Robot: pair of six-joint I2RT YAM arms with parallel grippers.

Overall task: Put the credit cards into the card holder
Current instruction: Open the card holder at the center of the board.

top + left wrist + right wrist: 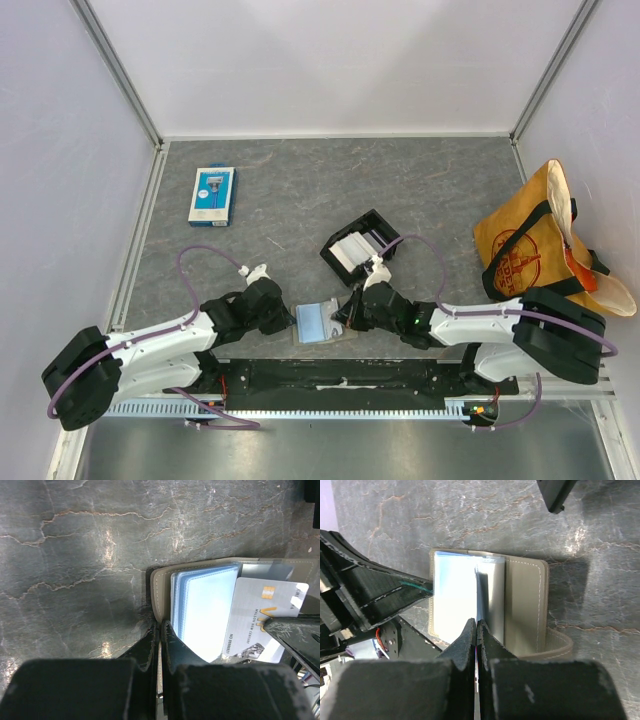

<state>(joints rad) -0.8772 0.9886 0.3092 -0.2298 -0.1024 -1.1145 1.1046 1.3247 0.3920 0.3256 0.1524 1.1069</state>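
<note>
Grey stone tabletop (400,190) carried the card holder (322,324) at its near edge. My left gripper (291,318) pinched its left cover; my right gripper (346,314) clamped a white credit card (262,617), long edge facing left toward the pockets.

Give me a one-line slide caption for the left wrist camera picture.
Left gripper pinches the card holder by its edge while the right gripper holds a white card over its pockets.

White credit card (260,615) shows "VIP" & "NO 88888…", smaller print prob. "NEW CENTURY".
</note>
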